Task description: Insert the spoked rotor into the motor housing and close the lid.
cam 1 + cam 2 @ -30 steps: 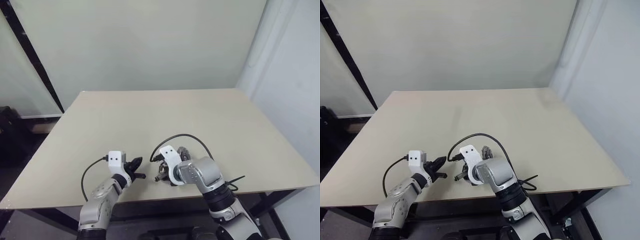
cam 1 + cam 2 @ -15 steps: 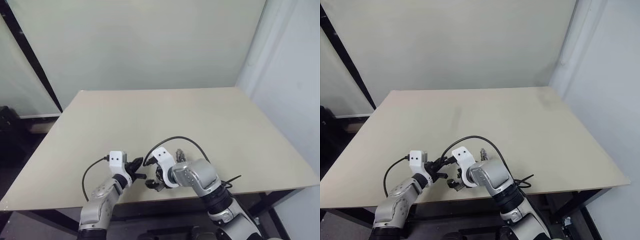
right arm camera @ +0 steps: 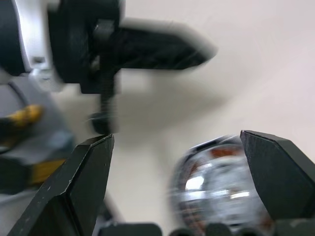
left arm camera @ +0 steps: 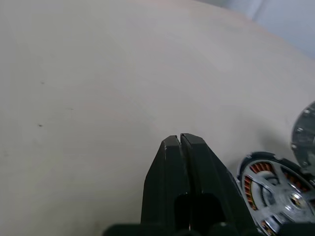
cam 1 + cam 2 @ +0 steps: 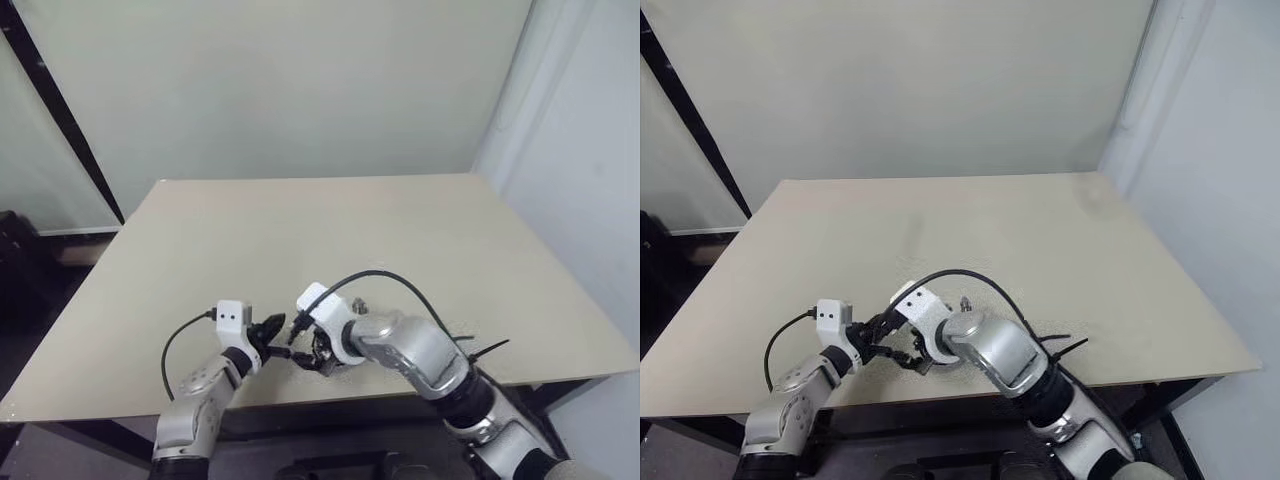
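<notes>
The motor housing, a flat disc ringed with orange-copper windings, lies on the table near the front edge. The spoked rotor sits in it, its silvery spokes crossing the face. The grey lid stands open just beyond the housing. My left gripper is shut and empty, its tips beside the housing without touching it. My right gripper hangs open and empty just above the housing, facing the left gripper. In the head view the right hand covers most of the housing.
The beige table stretches far back and to both sides. Its front edge runs close under both hands. A black cable loops over the right wrist.
My right gripper has opened wide, risen off the housing and rolled, shifting toward the left gripper. The left gripper has stayed shut in place.
</notes>
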